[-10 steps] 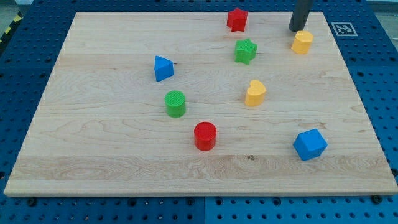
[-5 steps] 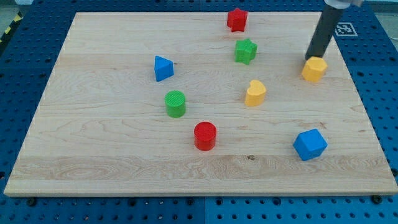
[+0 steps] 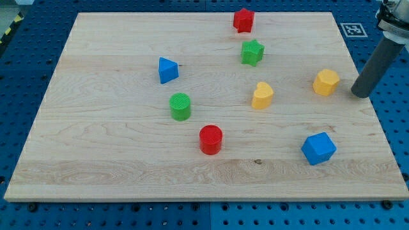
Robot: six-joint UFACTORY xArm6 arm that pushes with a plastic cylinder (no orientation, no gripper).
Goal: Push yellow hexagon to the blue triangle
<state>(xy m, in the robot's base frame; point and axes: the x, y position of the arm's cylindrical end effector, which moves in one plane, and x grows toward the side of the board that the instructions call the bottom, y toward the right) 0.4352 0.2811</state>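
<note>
My tip (image 3: 361, 94): the lower end of the dark rod, standing at the right edge of the bench, to the view's right of the yellow hexagon and apart from it, with a bare strip of wood between them.
Pincer: the arm carries none, only the straight rod, so nothing is held or clamped; the rod end touches no block.
Yellow hexagon (image 3: 326, 82): on the right part of the bench, a little above mid-height, nearest block to my tip.
Blue triangle (image 3: 167, 69): on the left half of the bench, well apart from the yellow hexagon, far across to the view's left and slightly higher.
Yellow heart-like block (image 3: 262, 95): between the two task blocks, left of the yellow hexagon and a little lower.
Green star (image 3: 252, 52): above the yellow heart-like block, toward the view's top.
Red star (image 3: 243, 20): near the top edge, just above the green star.
Green cylinder (image 3: 180, 106): below the blue triangle, slightly to its right.
Red cylinder (image 3: 210, 139): below and right of the green cylinder.
Blue cube (image 3: 318, 148): lower right, below the yellow hexagon, standing tilted on the wood.
Bench (image 3: 96, 153): a pale wooden board lying on a blue perforated surface.
</note>
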